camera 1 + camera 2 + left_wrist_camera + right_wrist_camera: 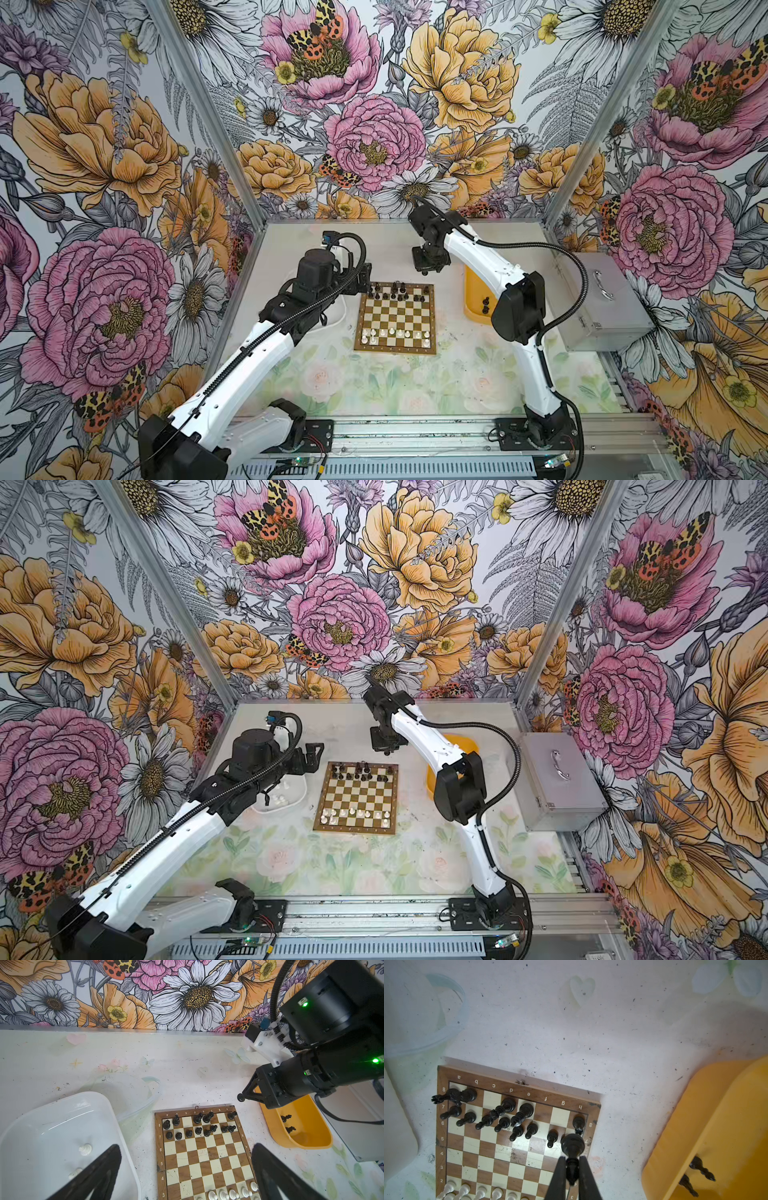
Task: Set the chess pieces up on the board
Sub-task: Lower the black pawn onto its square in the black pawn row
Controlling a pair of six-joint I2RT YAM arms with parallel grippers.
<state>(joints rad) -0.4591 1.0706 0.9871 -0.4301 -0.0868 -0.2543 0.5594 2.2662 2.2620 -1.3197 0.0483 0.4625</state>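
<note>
1. Clamping a black chessman [572, 1145] tight, my right tool [572, 1160] hangs raised above the far right corner of the board [508, 1157]. The piece's round base points away from the tool and is clear of the squares.
2. I cannot tell which kind of figure that chessman is.
3. My left tool [186, 1147] is released, its fingers [104, 1167] spread wide with nothing between them. It hangs just beside the board's far left corner, over the right edge of the white tray [52, 1118].
4. The board lies flat in the middle of the counter [457, 374], between the two trays.
5. The black chessmen [198, 1130] stand on the two far rows. Five taller figures are on the farthest row with gaps between them, and a line of pawns stands just nearer.
6. The white chessmen [395, 333] stand along the near side of the board, also with gaps. The middle squares are bare.
7. The white tray, left of the board, holds a few white pieces [85, 1149] lying on its floor.
8. The yellow tray [307, 1140], right of the board, holds two black pieces [286, 1118] lying on their sides.
9. A grey metal case [598, 299] sits farther right, beyond the yellow tray, with its lid shut and its handle on top.
</note>
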